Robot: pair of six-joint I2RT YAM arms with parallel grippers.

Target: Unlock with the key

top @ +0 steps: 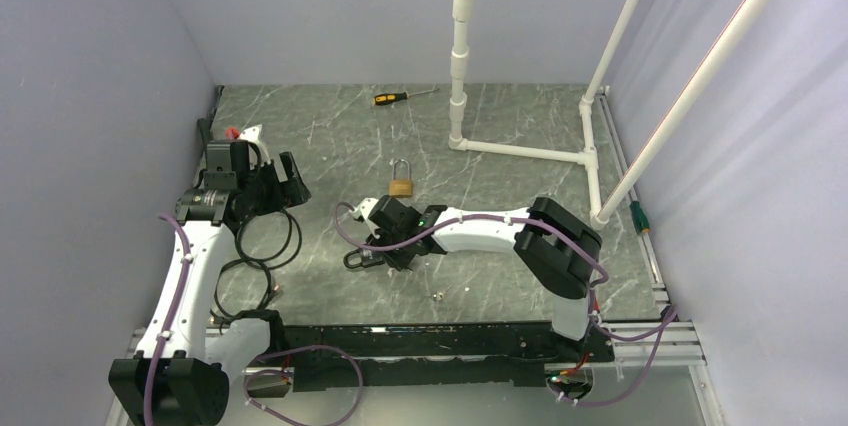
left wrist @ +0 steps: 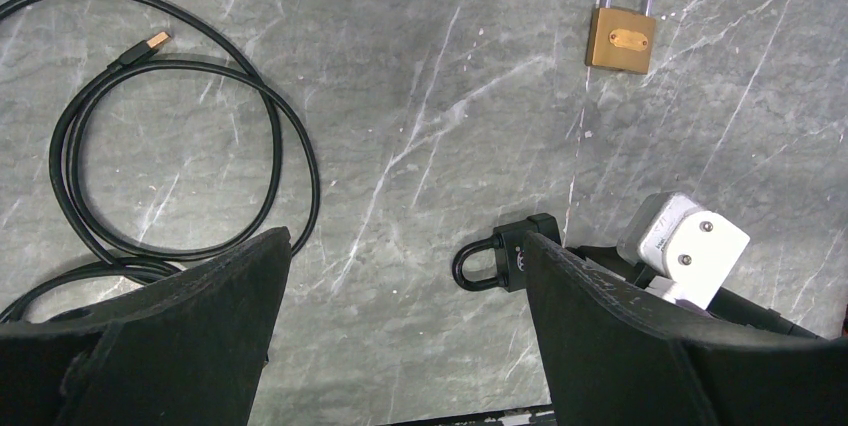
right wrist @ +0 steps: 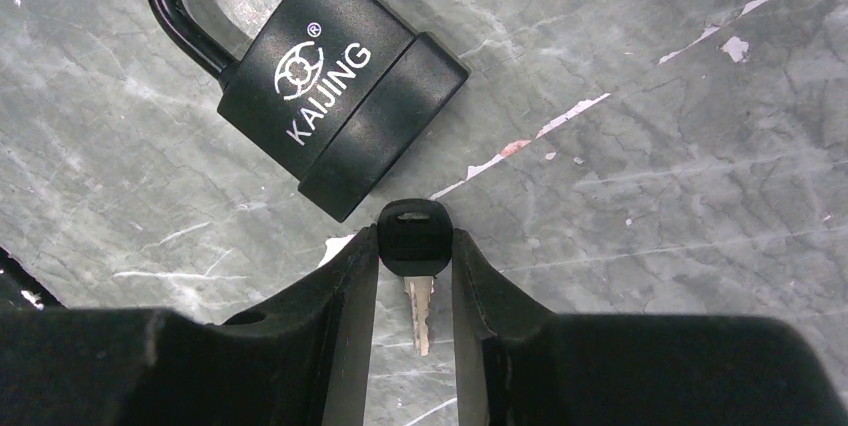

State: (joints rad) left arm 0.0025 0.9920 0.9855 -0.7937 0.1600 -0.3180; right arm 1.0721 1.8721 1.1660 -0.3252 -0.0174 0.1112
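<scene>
A black padlock [right wrist: 340, 121] marked KAIJING lies flat on the grey marble table, its shackle pointing up-left in the right wrist view. Just below its bottom edge lies the key [right wrist: 414, 238], with a black head and a silver blade pointing back toward the wrist. My right gripper [right wrist: 415, 246] has both fingertips pressed against the sides of the key's head. In the top view that gripper [top: 395, 251] is low over the table beside the black padlock [top: 360, 258]. My left gripper [top: 280, 181] hovers wide open at the left, holding nothing, and sees the black padlock [left wrist: 515, 254] beside its right finger.
A brass padlock [top: 401, 186] lies further back, with a screwdriver [top: 395, 97] near the rear wall. A coiled black cable [top: 265, 246] lies under the left arm. A white pipe frame [top: 520, 151] stands at the back right. A small loose piece [top: 438, 295] rests near the front edge.
</scene>
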